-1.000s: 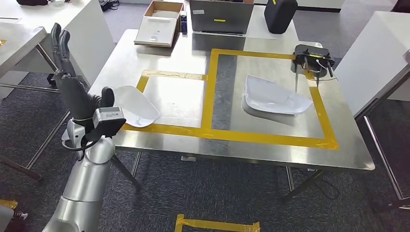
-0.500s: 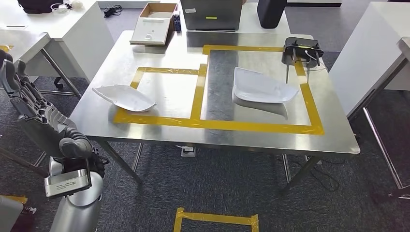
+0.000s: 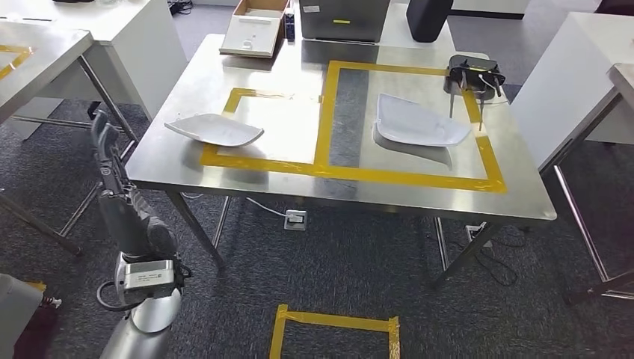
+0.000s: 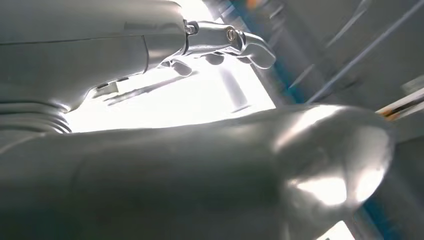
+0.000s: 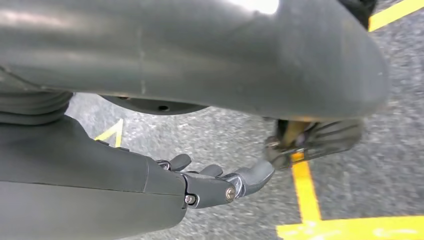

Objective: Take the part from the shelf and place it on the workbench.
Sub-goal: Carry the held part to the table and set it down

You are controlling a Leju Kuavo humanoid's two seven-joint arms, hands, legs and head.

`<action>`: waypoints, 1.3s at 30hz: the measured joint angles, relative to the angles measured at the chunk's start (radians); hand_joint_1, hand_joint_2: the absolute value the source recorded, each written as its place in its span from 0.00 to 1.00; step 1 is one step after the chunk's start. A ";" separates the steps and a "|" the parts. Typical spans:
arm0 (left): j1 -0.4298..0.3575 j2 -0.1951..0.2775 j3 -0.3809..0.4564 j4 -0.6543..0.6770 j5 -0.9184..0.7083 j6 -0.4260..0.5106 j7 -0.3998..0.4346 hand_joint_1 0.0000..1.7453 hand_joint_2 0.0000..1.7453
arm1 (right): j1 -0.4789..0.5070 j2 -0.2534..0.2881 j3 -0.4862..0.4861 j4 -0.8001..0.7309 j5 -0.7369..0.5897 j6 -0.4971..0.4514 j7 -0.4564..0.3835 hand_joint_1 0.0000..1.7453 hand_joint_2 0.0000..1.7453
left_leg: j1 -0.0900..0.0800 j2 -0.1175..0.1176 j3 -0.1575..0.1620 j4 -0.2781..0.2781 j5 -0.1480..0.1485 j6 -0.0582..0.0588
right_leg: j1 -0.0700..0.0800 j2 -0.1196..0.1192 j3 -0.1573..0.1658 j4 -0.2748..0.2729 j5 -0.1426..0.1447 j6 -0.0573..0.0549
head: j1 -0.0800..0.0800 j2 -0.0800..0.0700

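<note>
From the head view you look down on a steel tabletop marked with yellow tape in two rectangles, standing on dark grey carpet. More yellow tape lies on the floor near you. A white part rests on the tabletop at its left, on the left edge of the smaller taped rectangle. A second white part lies inside the larger rectangle to the right. At the far right corner sits a black device, and along the far edge a cardboard box, a grey case and a black bag. White desks stand left and right.

Your left hand hangs low beside the near left corner of the tabletop, well apart from the left part, fingers extended and holding nothing.

In the left wrist view, the left hand shows fingers straight against a bright, washed-out background.

In the right wrist view, your right hand hangs over the carpet and floor tape, fingers loosely apart, empty.
</note>
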 joint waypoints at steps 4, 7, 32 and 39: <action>0.044 -0.003 -0.011 0.131 0.233 -0.027 0.047 0.00 0.00 | -0.001 0.000 -0.012 0.000 0.002 0.000 0.001 0.00 0.00 | -0.003 0.004 -0.059 0.020 0.033 -0.009 | 0.006 0.000 0.149 -0.153 0.069 -0.015 | 0.002 0.000; 0.073 -0.012 -0.025 0.244 0.301 -0.007 0.044 0.00 0.00 | -0.004 0.000 -0.015 -0.001 0.012 0.000 0.012 0.00 0.00 | -0.004 0.004 -0.072 0.022 0.056 -0.026 | 0.016 0.001 0.223 -0.282 0.045 -0.033 | 0.002 0.000; 0.108 0.020 0.315 1.325 0.470 -0.133 0.852 0.00 0.00 | -0.001 -0.005 -0.008 -0.002 0.083 0.017 0.039 0.00 0.00 | -0.001 0.016 -0.014 0.010 0.001 -0.001 | -0.001 -0.007 0.040 -0.001 0.018 -0.001 | 0.005 0.000; 0.128 0.018 0.616 1.394 0.649 -0.270 0.740 0.00 0.00 | -0.003 -0.029 0.003 -0.002 0.111 0.010 0.086 0.00 0.00 | 0.003 0.002 -0.055 0.009 0.062 -0.032 | 0.020 -0.010 0.248 -0.315 0.051 -0.051 | 0.011 0.000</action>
